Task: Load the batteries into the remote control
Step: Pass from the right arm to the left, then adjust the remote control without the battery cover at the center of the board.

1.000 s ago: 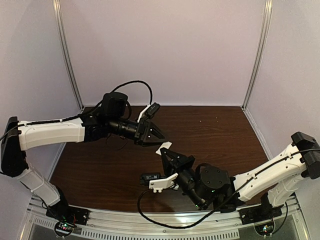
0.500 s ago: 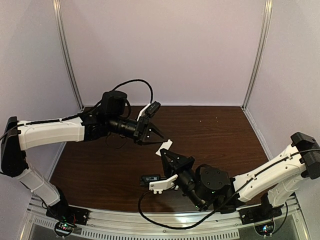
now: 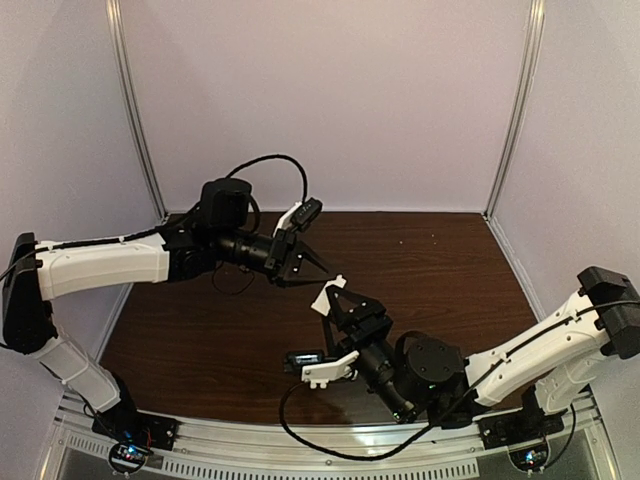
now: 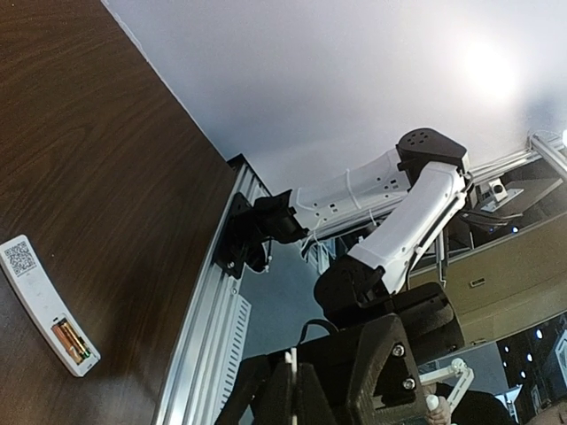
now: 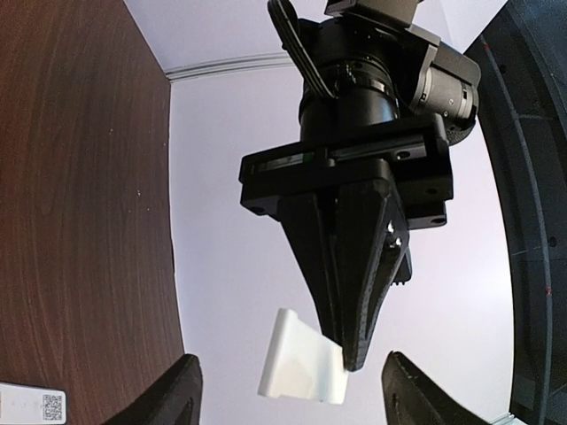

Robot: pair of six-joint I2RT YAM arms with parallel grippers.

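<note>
Remote control (image 4: 44, 305) flat on the dark wood table (image 4: 106, 177), close to the near rail (image 4: 208, 301), back side up. QR label (image 4: 19, 257) at one end. Open compartment at the other end, with an orange-and-gold battery (image 4: 69, 341) seated in it (whether a second sits beside it, too small to tell). Only the labelled corner caught at the bottom edge of the right wrist view.

Further in, right gripper (image 5: 303, 409) lifted off the table and aimed up at the left one. Jaws spread wide, holding nothing. Fingers (image 5: 173, 403) standing one to each side of the plate, clear of it.

Just beyond, small white cover plate (image 5: 297, 363) up in the air over mid-table, pinched at one edge by the left gripper (image 5: 347, 350). Jaws closed tight on it, most of the plate sticking out past the tips (seen from the left wrist, only a thin white sliver between the shut fingers).

At the back, pale walls (image 3: 330, 100) and two metal corner posts.
</note>
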